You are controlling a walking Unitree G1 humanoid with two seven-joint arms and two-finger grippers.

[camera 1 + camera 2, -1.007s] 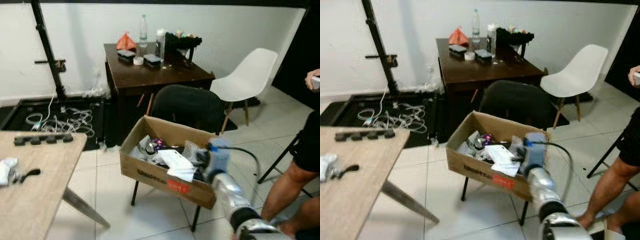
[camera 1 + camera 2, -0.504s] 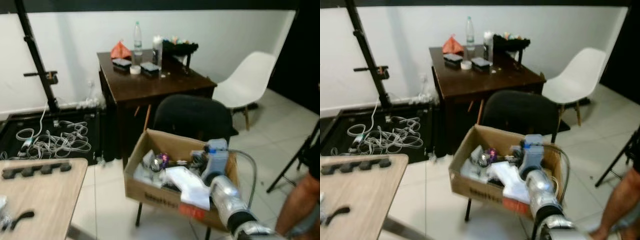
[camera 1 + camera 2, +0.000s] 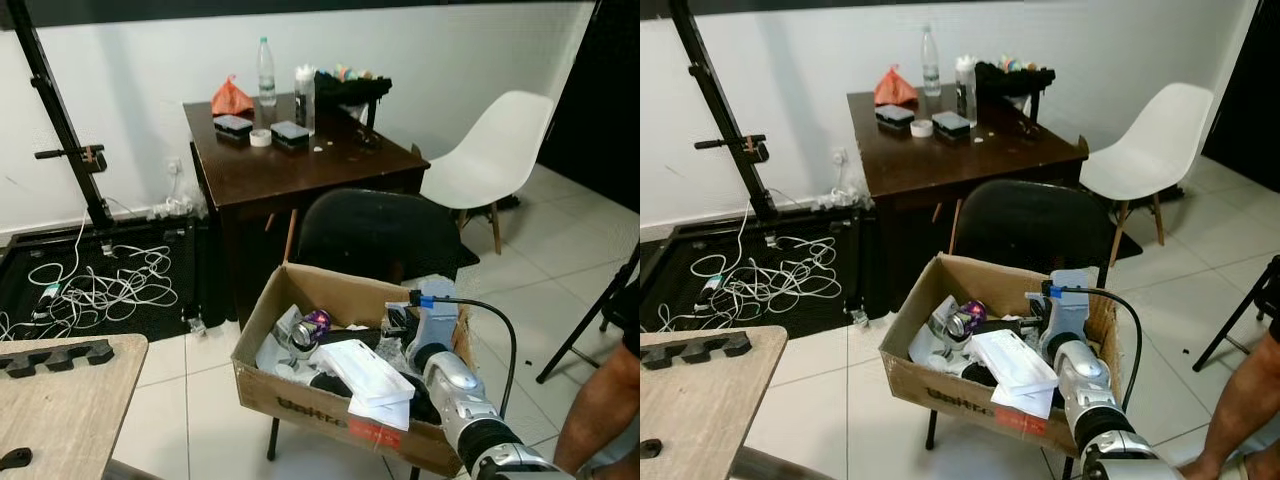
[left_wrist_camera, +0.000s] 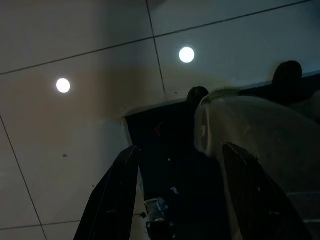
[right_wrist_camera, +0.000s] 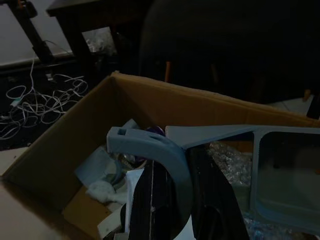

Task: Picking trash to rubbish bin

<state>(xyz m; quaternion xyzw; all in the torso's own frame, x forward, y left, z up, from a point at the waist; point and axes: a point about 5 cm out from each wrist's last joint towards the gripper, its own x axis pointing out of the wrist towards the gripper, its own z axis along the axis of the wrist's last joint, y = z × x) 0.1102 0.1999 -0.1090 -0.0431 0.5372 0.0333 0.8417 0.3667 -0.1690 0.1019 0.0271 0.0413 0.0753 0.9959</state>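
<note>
- The right gripper (image 5: pixel 175 200) reaches into the cardboard box (image 3: pixel 940 375) on a black chair (image 3: pixel 1030 225); its fingers look nearly together, with a light blue curved plastic piece between them
- The box holds the trash: a crushed can (image 3: pixel 962 320), a white packet (image 3: pixel 1012 362) and crumpled plastic
- The left gripper (image 4: pixel 175 200) hangs open above the tiled floor (image 4: pixel 75 125)
- A dark wooden counter (image 3: pixel 950 155) stands behind, a white chair (image 3: pixel 1150 135) beside it

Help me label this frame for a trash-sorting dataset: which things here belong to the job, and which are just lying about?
Part of the job:
- cardboard box holding the trash
- crushed can and white packaging inside it
- right gripper, reaching over the box

Just lying about:
- dark wooden table with a water bottle
- white chair
- tangled cables on the floor
</note>
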